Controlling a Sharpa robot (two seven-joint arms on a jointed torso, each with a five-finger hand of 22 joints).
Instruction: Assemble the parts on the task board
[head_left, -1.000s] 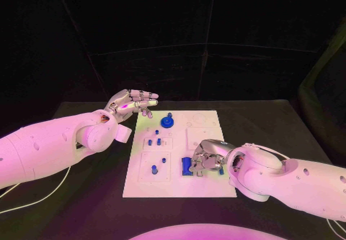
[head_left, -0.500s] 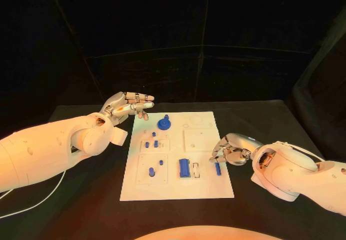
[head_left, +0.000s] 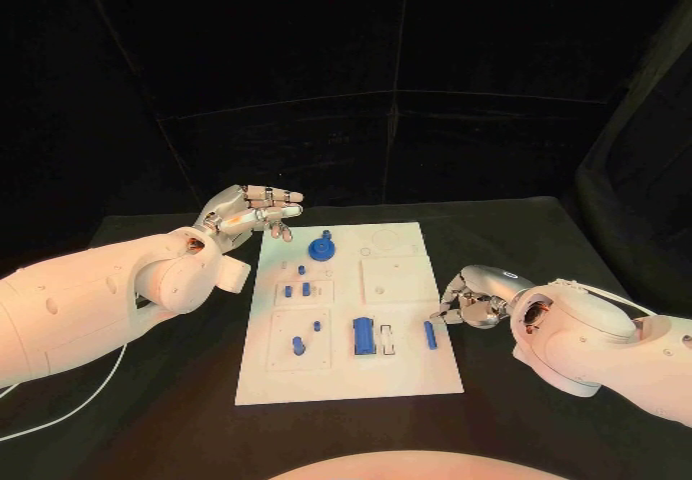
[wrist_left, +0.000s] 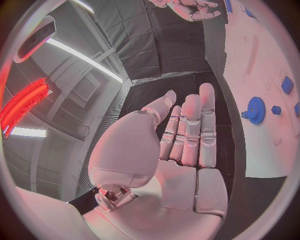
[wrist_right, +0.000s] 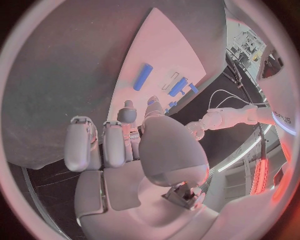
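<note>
Both hands sit off the white rectangular task board: the left hand is raised beyond its far left corner, the right hand just beside its right edge. Small blue plastic parts stand across its middle, and a round blue knob stands near the far edge. Bare black worktop flanks the board.

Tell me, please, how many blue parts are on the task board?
9: gear and small part beside it far; three small pegs; two; block; bar. Others may be hidden.

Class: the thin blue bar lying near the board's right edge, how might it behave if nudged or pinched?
The thin blue bar looks rigid, so probably stiff. Being small, it is likely light and may skid across the smooth task board. Lying flat, it seems unlikely to tip.
</note>
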